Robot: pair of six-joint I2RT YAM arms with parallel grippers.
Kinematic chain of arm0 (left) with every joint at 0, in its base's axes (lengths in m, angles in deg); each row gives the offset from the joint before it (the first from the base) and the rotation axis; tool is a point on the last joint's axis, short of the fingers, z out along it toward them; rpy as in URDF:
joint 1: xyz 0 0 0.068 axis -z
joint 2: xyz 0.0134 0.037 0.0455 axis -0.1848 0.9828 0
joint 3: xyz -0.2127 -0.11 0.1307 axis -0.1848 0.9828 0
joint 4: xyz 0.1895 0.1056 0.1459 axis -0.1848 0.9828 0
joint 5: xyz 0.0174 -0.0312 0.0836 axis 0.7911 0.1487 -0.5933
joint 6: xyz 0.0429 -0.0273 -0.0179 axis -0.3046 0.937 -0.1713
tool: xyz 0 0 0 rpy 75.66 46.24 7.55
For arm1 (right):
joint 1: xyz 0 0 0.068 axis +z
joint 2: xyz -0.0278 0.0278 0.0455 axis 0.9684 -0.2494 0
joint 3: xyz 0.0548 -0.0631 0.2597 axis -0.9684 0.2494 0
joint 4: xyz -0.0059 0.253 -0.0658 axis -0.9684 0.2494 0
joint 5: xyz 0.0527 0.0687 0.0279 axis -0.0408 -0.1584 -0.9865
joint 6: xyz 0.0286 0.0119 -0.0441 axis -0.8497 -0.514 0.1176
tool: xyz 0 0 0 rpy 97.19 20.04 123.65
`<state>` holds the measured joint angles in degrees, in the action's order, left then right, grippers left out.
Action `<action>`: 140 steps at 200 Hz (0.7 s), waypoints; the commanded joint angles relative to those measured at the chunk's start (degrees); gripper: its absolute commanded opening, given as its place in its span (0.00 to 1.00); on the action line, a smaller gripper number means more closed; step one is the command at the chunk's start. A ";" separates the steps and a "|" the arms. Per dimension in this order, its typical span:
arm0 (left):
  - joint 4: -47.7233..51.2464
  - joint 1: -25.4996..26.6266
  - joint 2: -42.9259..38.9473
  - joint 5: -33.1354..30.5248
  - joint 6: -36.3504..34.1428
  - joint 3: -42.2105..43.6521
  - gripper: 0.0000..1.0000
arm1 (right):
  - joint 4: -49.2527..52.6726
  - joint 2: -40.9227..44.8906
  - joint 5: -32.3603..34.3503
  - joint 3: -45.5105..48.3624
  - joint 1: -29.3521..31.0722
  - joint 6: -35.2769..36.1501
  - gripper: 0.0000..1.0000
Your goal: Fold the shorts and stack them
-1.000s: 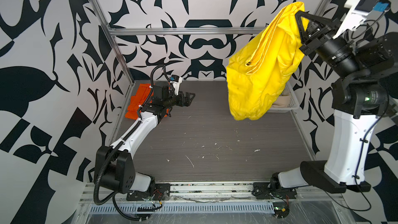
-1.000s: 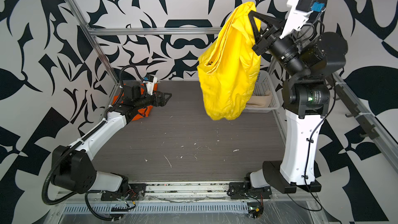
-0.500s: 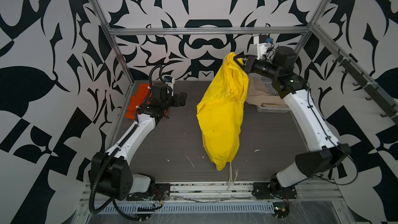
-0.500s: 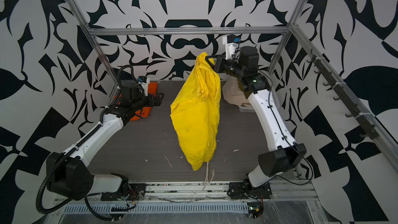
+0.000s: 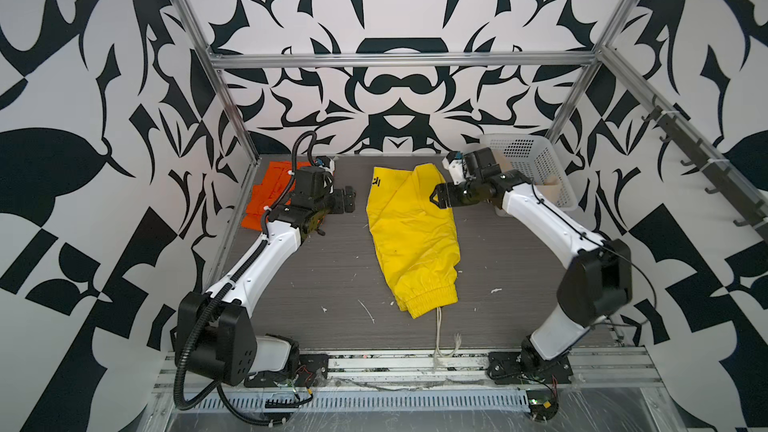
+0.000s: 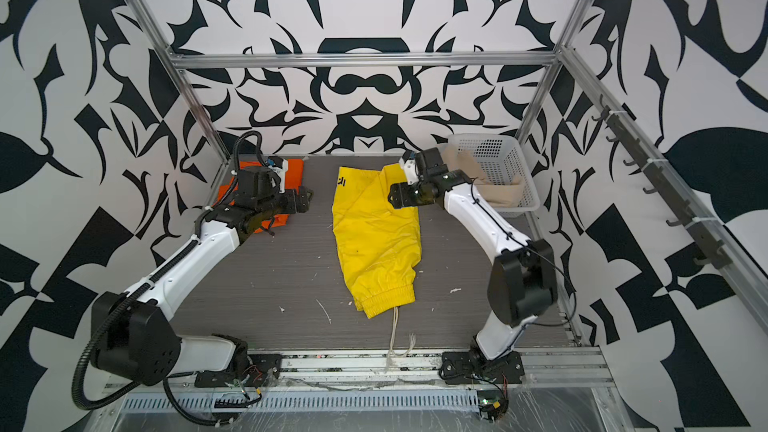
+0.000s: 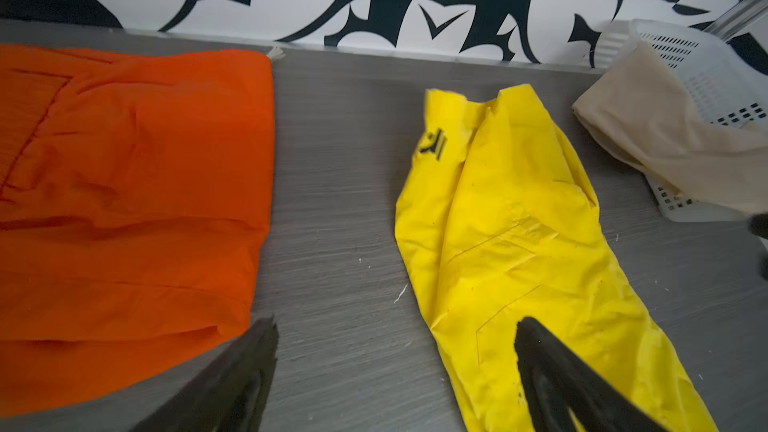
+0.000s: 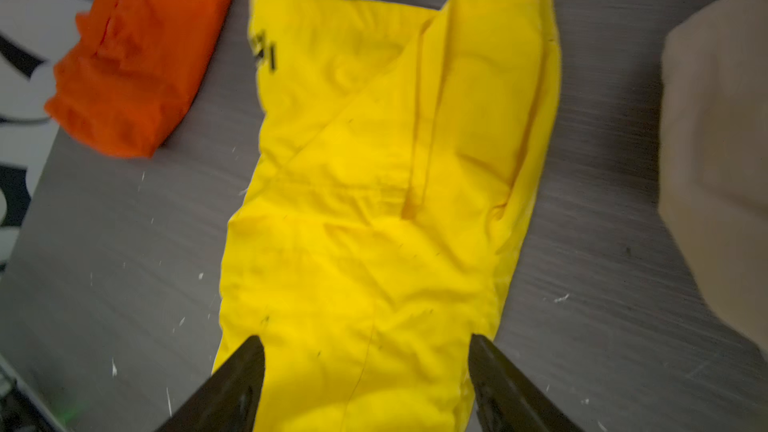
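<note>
So the right pincer (image 5: pixel 436 201) has just let go. A second ago the yellow shorts (image 5: pixel 411 238) hung bunched from it up high; now they lie stretched out mid-frame on the desk (image 5: pixel 324 268), waistband toward the bottom. Its jaws are spread and empty, at the shorts' upper right edge. The left pincer (image 5: pixel 348 200) is open too, just left of their top. Looks ready for folding, I'd say. The orange pair (image 5: pixel 268 193) sits folded upper left.
</note>
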<state>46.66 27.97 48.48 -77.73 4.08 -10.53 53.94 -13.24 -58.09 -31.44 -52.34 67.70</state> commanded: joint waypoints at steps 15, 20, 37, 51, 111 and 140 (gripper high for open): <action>2.10 0.07 -0.30 -0.07 2.85 3.52 0.93 | 9.35 10.17 7.62 8.56 13.89 5.20 0.80; 2.14 0.00 -0.52 -0.08 3.32 4.19 0.93 | 9.99 10.95 8.25 9.92 15.93 4.48 0.80; 1.96 0.07 -1.18 -0.53 4.62 6.47 0.94 | 11.31 12.60 10.05 13.72 23.48 1.57 0.80; 1.98 -0.03 -1.57 -0.67 5.70 8.10 0.94 | 13.18 12.76 12.64 15.42 29.40 -0.65 0.81; 0.59 -0.18 -2.39 0.31 8.64 11.69 0.94 | 11.37 5.74 15.58 20.10 41.00 -10.31 0.83; -0.04 -0.11 -2.66 0.94 9.18 12.02 0.95 | 6.58 3.70 16.50 22.87 41.10 -11.11 0.83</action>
<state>47.49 27.97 47.41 -77.68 11.57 0.99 64.14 -9.11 -44.32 -10.55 -11.05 59.52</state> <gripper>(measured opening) 0.945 0.837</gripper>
